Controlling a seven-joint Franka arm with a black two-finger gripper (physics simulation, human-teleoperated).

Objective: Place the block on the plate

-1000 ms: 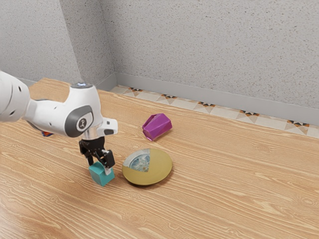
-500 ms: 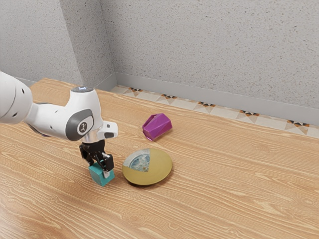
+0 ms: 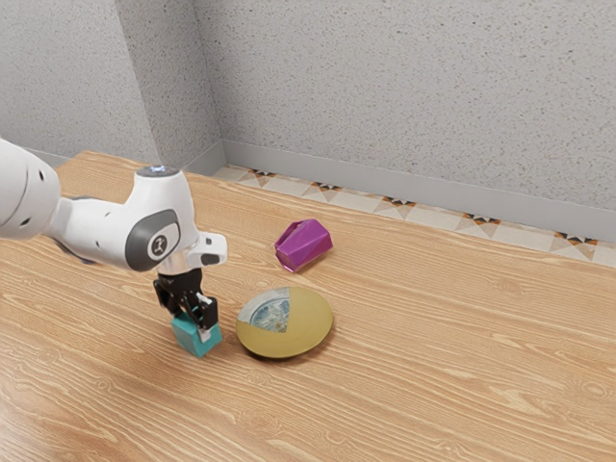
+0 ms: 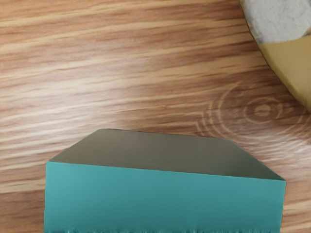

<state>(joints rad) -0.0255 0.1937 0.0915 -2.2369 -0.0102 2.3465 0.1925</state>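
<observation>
From here: narrow strip of bare desk (image 3: pixel 433 346) between block (image 3: pixel 196 343) at the pincer (image 3: pixel 192 322) and the plate (image 3: pixel 306 325), whose rim is the nearest obstacle, purple faceted object (image 3: pixel 306 243) standing off wallward, wide open wood toward the exterior view's right.

The claw (image 3: pixel 192 325) hangs low, apparently pointing downward.
</observation>
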